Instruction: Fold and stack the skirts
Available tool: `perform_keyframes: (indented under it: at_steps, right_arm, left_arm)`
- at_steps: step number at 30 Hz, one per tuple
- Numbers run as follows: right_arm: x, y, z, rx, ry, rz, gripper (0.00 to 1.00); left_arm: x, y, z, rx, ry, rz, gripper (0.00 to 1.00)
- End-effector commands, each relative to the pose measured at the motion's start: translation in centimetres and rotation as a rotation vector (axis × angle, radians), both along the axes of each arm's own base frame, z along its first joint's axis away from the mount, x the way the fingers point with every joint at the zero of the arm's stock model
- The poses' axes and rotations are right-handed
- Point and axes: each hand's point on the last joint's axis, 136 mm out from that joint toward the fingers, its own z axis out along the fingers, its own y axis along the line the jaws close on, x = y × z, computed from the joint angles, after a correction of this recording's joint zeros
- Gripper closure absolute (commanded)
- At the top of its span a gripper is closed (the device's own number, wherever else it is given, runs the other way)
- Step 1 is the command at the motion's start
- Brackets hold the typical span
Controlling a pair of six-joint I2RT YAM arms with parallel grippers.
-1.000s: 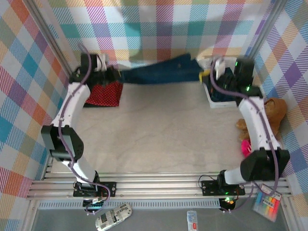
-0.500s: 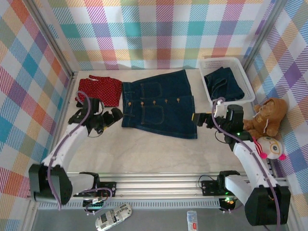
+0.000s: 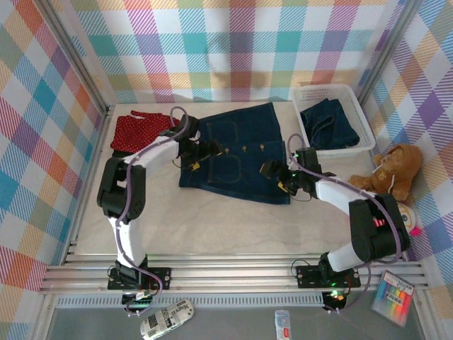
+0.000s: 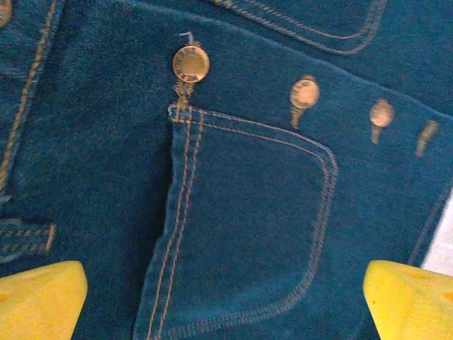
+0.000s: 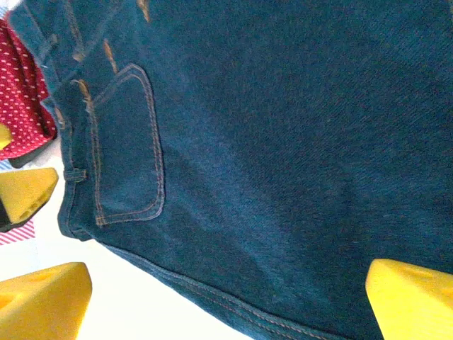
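two claws on the table and both hang over one denim skirt (image 3: pixel 244 166), which lies spread flat on the table (image 3: pixel 212 219) in the middle of the far half. count the garments: four in sight. one red dotted skirt (image 3: pixel 138 131) lies on top of a black one at the far left, just beside the spread denim, and one more piece of dark denim (image 3: pixel 327 124) sits bunched inside the single white basket (image 3: pixel 362 120) at the far right. one brown teddy bear (image 3: pixel 396 170) sits on the right, near side of the basket. the left gripper (image 3: pixel 204 152) is over the skirt's left part, jaws spread wide, nothing between them; its wrist camera has the two yellow fingertips (image 4: pixel 39 297) far apart in the bottom corners, with one stitched pocket (image 4: pixel 241 234) and a line of brass buttons (image 4: pixel 191 64) on the denim between them. the right gripper (image 3: pixel 274 177) is over the skirt's near right edge, also gaping wide and empty; its wrist camera shows its yellow fingertips (image 5: pixel 410 301) at the bottom corners, plain denim across the middle, bare table at the bottom left and a sliver of red dotted cloth at the left edge. whether either claw's tips press on the cloth, can't tell.
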Motion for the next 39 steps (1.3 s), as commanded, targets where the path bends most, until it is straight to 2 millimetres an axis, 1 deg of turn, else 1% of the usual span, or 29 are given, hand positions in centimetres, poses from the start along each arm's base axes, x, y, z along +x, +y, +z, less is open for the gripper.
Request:
perform_keyframes:
  at_steps: [1, 4, 6, 9, 12, 14, 16, 17, 18, 20, 22, 24, 27, 29, 30, 32, 35, 39]
  right_arm:
    - [0.8, 0.0, -1.7, 0.005, 0.082, -0.101, 0.01]
    - [-0.5, -0.7, -3.9, -0.029, 0.174, -0.142, 0.01]
    - [-2.1, -1.1, -5.2, -0.045, 0.242, -0.154, 0.01]
    - [-4.7, -2.2, -6.4, -0.094, 0.324, -0.172, 0.01]
    - [-7.1, -3.5, -6.9, -0.134, 0.385, -0.203, 0.01]
    - [-8.6, -3.7, -7.0, -0.125, 0.416, -0.218, 0.01]
    - [-9.2, -3.5, -6.6, -0.090, 0.414, -0.215, 0.01]
    - [-9.3, -3.3, -6.0, -0.071, 0.401, -0.209, 0.01]
    - [-9.2, -3.0, -5.4, -0.046, 0.382, -0.199, 0.01]
    - [-8.7, -2.8, -3.7, -0.024, 0.332, -0.192, 0.01]
    - [-8.6, -3.6, -2.7, -0.048, 0.319, -0.229, 0.01]
    - [-9.2, -5.3, -2.2, -0.108, 0.329, -0.304, 0.01]
    - [-10.6, -7.7, -2.2, -0.178, 0.332, -0.394, 0.01]
    - [-11.8, -8.5, -2.7, -0.197, 0.353, -0.427, 0.01]
    - [-12.4, -8.7, -3.1, -0.201, 0.371, -0.432, 0.01]
    - [-13.2, -8.8, -3.5, -0.209, 0.393, -0.422, 0.01]
    - [-13.8, -8.1, -4.0, -0.199, 0.424, -0.366, 0.00]
    - [-13.9, -7.2, -4.8, -0.139, 0.454, -0.367, 0.07]
  left_arm:
    - [-0.5, -0.2, -1.7, -0.005, 0.073, 0.016, 0.00]
    - [-2.3, 0.9, -4.1, 0.044, 0.134, 0.032, 0.00]
    - [-4.3, 1.9, -6.0, 0.080, 0.186, 0.036, 0.00]
    - [-7.3, 3.4, -8.0, 0.131, 0.245, 0.028, 0.00]
    - [-9.7, 4.8, -8.7, 0.183, 0.271, -0.002, 0.00]
    - [-11.2, 5.7, -8.9, 0.219, 0.274, -0.026, 0.00]
    - [-11.7, 6.1, -8.2, 0.231, 0.250, -0.058, 0.00]
    - [-11.9, 5.8, -7.5, 0.213, 0.227, -0.090, 0.00]
    - [-11.7, 4.9, -6.4, 0.167, 0.191, -0.133, 0.00]
    - [-11.1, 3.9, -4.2, 0.117, 0.133, -0.170, 0.00]
    - [-10.2, 4.1, -2.4, 0.123, 0.079, -0.152, 0.00]
    - [-9.5, 4.7, -0.8, 0.144, 0.033, -0.102, 0.00]
    - [-8.7, 6.2, 0.8, 0.186, -0.015, 0.010, 0.00]
    - [-8.7, 7.7, 1.4, 0.231, -0.021, 0.095, 0.00]
    - [-8.6, 8.0, 1.6, 0.238, -0.031, 0.123, 0.00]
    - [-8.0, 7.8, 2.1, 0.208, -0.078, 0.140, 0.00]
    - [-7.4, 7.9, 2.9, 0.181, -0.129, 0.189, 0.00]
    - [-7.2, 8.9, 3.5, 0.206, -0.155, 0.247, 0.00]
